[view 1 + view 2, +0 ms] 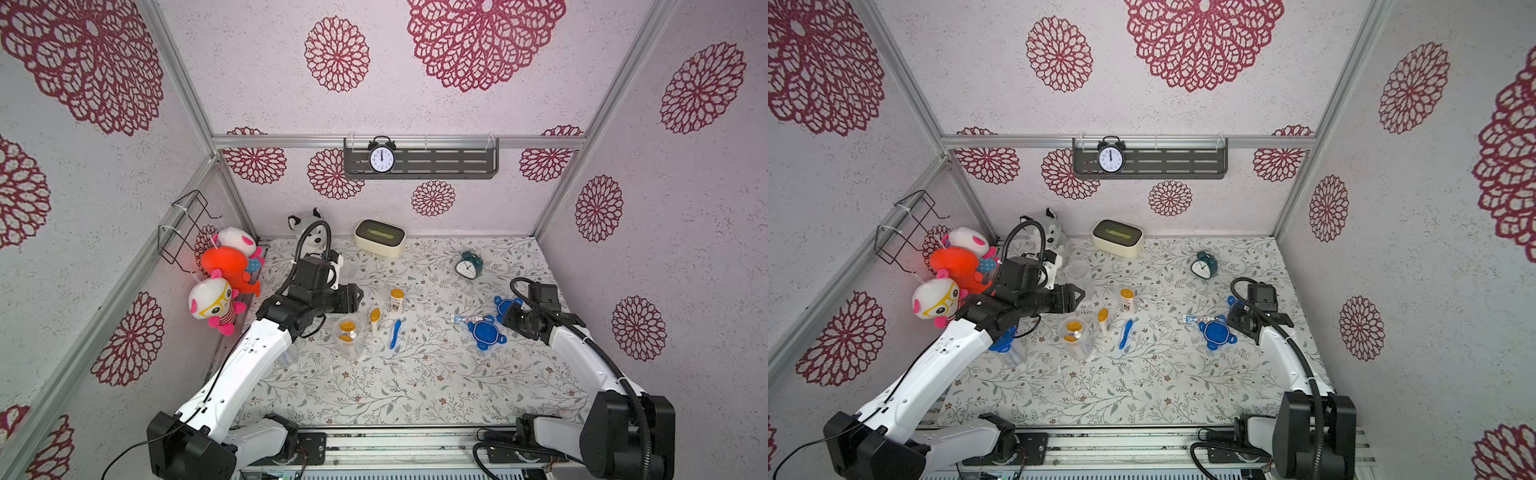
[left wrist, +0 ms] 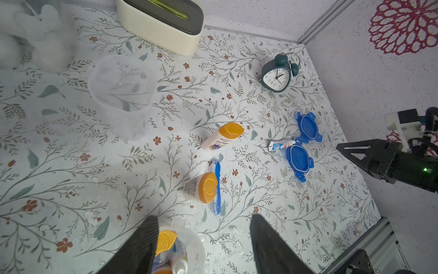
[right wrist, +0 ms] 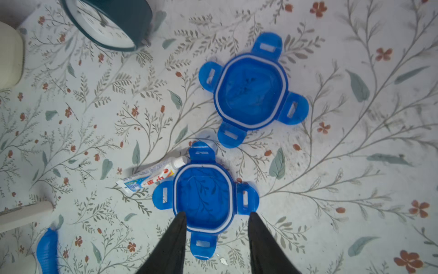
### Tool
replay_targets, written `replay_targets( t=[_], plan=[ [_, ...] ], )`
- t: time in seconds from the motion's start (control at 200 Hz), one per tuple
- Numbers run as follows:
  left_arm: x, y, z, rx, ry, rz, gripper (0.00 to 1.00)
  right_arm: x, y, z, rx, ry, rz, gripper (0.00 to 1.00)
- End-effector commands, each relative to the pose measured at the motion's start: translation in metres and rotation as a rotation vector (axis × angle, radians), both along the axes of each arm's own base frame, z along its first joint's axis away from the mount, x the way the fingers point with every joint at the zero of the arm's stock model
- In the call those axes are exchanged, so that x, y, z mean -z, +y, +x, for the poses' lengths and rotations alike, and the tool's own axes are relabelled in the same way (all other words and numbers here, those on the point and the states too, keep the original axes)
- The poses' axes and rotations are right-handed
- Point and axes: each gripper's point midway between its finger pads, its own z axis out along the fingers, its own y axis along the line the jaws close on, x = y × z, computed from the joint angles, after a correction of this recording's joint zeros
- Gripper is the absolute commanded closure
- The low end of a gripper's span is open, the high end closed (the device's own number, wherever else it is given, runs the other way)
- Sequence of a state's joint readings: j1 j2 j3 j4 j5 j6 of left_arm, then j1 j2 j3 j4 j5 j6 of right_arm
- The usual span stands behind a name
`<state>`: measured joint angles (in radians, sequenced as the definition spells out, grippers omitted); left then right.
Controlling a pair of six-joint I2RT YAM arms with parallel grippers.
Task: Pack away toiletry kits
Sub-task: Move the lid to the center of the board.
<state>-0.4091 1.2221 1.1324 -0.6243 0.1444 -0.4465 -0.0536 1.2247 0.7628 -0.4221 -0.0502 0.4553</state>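
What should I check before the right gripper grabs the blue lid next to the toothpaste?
1. Right gripper open and empty: ok.
2. Jaws flank the blue lid: not yet.
3. Lid free of the toothpaste tube: not ok, the tube's cap end lies against it.
4. Height above the lid: not ok, the gripper still has to come down.
5. Cup with bottles upright and uncovered: ok.
6. Left gripper open, away from the lid: ok.

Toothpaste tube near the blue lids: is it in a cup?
No, the toothpaste tube lies flat on the table beside a blue lid, outside any cup.
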Motion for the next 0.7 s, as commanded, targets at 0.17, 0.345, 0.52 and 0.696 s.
replay_targets(
  t=[0.17, 0.345, 0.52, 0.696],
  plan=[
    [-0.002, -0.019, 0.010, 0.038, -0.028, -0.047, 0.35, 0.034, -0.006, -0.008, 0.049, 0.067, 0.090, 0.44],
    [-0.002, -0.038, 0.013, 0.077, -0.026, -0.068, 0.34, 0.051, -0.003, 0.001, -0.020, 0.093, 0.080, 0.41],
    [-0.001, -0.054, 0.015, 0.102, -0.021, -0.081, 0.32, 0.068, 0.004, 0.010, -0.093, 0.113, 0.067, 0.39],
    [-0.004, -0.078, 0.019, 0.140, -0.028, -0.095, 0.29, 0.082, 0.028, 0.018, -0.228, 0.139, 0.021, 0.38]
  ],
)
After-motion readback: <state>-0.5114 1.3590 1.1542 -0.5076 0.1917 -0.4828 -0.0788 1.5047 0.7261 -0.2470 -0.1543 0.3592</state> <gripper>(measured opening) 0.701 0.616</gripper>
